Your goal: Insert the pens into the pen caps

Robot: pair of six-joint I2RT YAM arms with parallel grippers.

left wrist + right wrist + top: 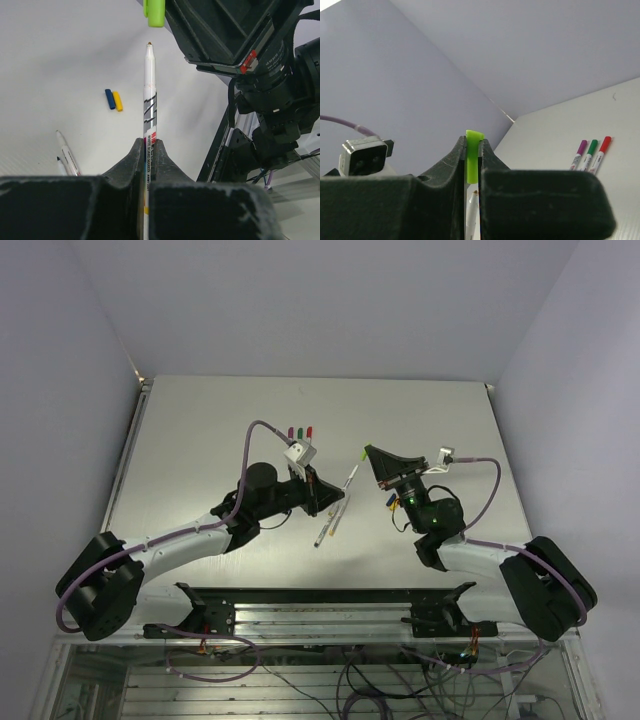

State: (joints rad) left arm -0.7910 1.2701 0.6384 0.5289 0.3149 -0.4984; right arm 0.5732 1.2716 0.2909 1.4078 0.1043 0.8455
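Note:
My left gripper (148,145) is shut on a whitish pen (149,100) that sticks out past the fingers with its bare tip forward. The pen points at a lime-green pen cap (155,12), and there is a small gap between tip and cap. My right gripper (472,145) is shut on that cap (473,155), and the pen's tip (472,210) shows just beneath it. In the top view the left gripper (332,500) and the right gripper (370,453) face each other above mid-table. A blue cap (109,99) and a yellow cap (117,101) lie side by side on the table.
Two more uncapped pens (327,527) lie on the table under the left gripper. Three capped pens, purple (580,148), green (590,148) and red (602,146), lie in a row near the back wall. The right arm's body (270,100) fills the right of the left wrist view.

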